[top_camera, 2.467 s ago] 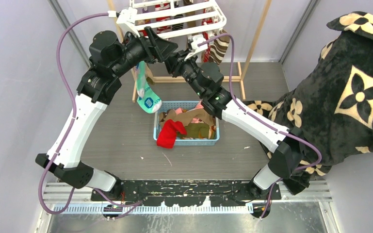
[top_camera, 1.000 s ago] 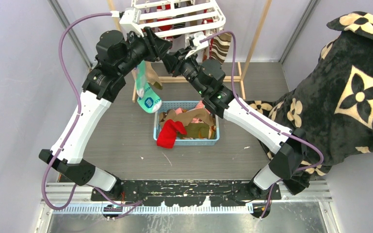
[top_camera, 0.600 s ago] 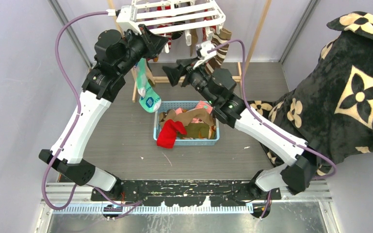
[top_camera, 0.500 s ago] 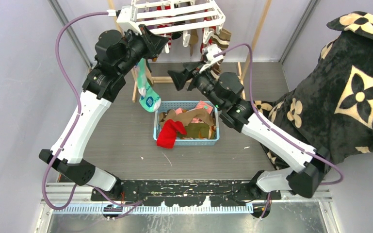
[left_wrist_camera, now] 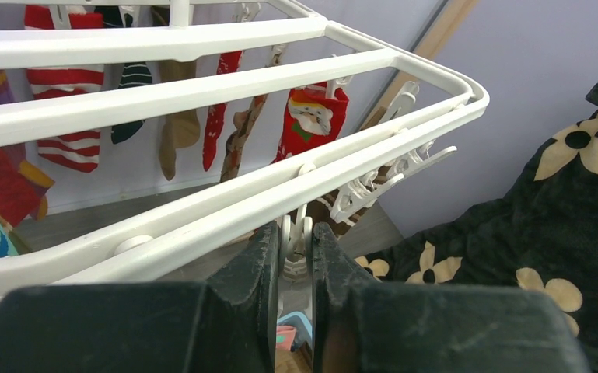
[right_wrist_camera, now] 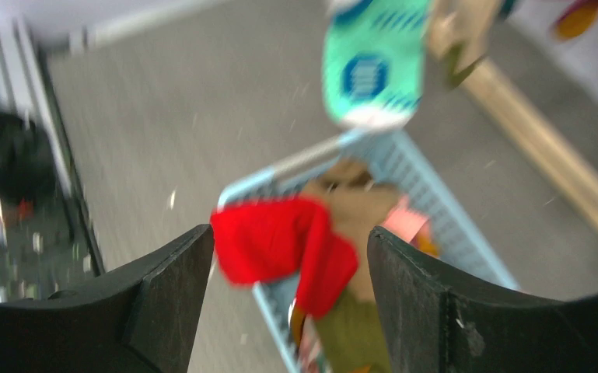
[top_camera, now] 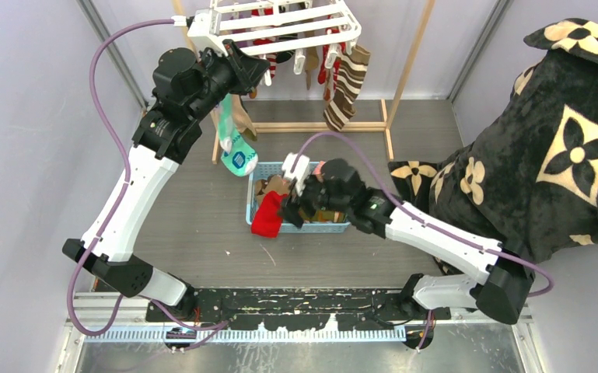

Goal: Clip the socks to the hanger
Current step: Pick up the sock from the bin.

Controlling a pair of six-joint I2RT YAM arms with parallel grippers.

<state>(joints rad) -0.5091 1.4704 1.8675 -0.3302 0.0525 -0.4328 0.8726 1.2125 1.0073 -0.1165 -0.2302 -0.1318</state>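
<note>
The white hanger (top_camera: 280, 31) hangs at the top, with several socks (top_camera: 346, 78) dangling under it. A teal sock (top_camera: 235, 151) hangs below its near left corner. My left gripper (top_camera: 250, 70) is up at the near bar, shut on a white clip (left_wrist_camera: 296, 241) that is squeezed between its fingers (left_wrist_camera: 260, 256). More socks lie in the blue basket (top_camera: 299, 227), and a red sock (top_camera: 268, 216) is draped over its left rim. My right gripper (top_camera: 294, 210) hovers just above that red sock (right_wrist_camera: 280, 245), open and holding nothing.
A pale wooden frame (top_camera: 311, 126) stands under the hanger on the grey floor. A large black floral blanket (top_camera: 544, 148) fills the right side. Purple walls close in on both sides. The arms' bases sit on the black rail (top_camera: 295, 303) at the near edge.
My right arm has swung down from the hanger to the basket, and its gripper has opened wide. The left gripper has stayed at the hanger, pinched tighter on the clip.
</note>
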